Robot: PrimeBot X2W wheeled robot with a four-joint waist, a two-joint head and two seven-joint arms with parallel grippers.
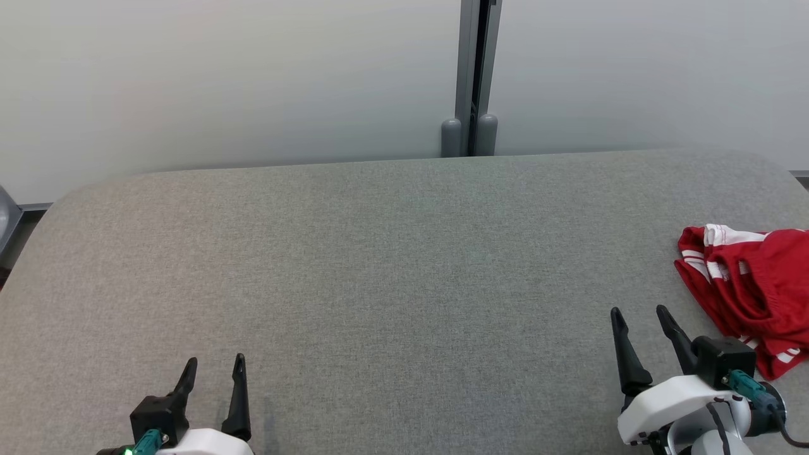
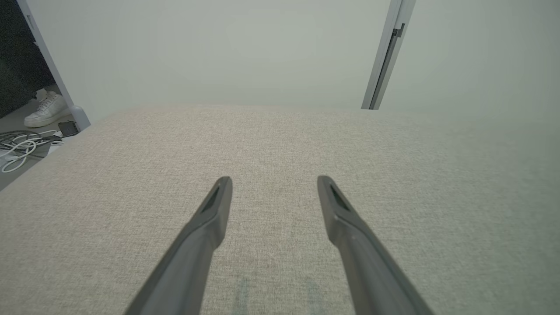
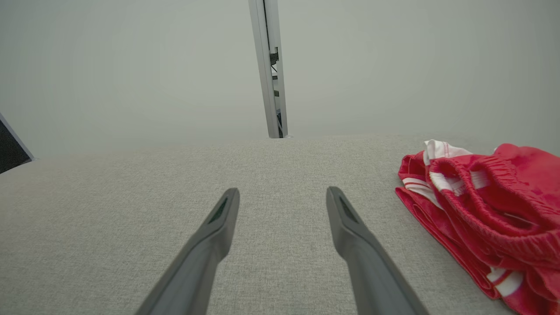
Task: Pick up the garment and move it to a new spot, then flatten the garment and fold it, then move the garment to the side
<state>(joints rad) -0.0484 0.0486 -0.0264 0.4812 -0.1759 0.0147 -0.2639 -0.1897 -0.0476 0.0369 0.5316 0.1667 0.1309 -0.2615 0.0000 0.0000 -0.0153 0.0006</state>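
Garment (image 1: pixel 752 291), red, folded: lying on table (image 1: pixel 379 284) just right of right gripper (image 1: pixel 638 311), slightly ahead of its tips. Right gripper: fingers apart, empty, sitting nearer. Left gripper (image 1: pixel 215 360): fingers apart, empty, sitting well left of right gripper.

A broad grey fabric-covered surface (image 1: pixel 379 265) with rounded far corners bears a folded red garment (image 1: pixel 755 294) with white stripes, lying in layers at its right edge, towards the near side.
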